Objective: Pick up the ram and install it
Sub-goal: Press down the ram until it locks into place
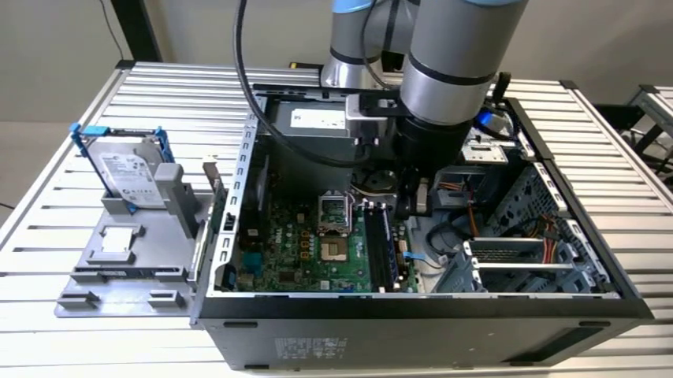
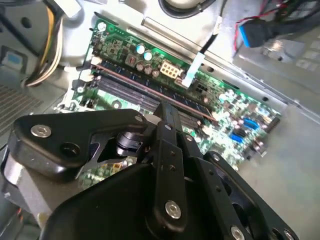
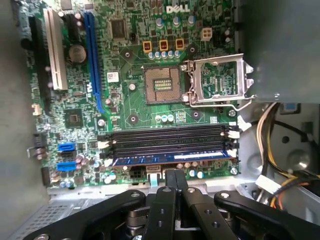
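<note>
The ram, a thin blue stick, stands on edge in the slot of the green motherboard nearest my gripper. In the second wrist view its long top edge runs across the board. My gripper is shut, its two black fingers pressed together with nothing between them. Their tip is held a few centimetres above the ram, clear of it. In the exterior view the arm reaches down into the open computer case, with the gripper low over the ram.
Empty black memory slots lie beside the ram. The open processor socket is further along the board. Yellow and black cables hang near the case wall. A hard drive in a blue frame stands on a grey fixture outside the case.
</note>
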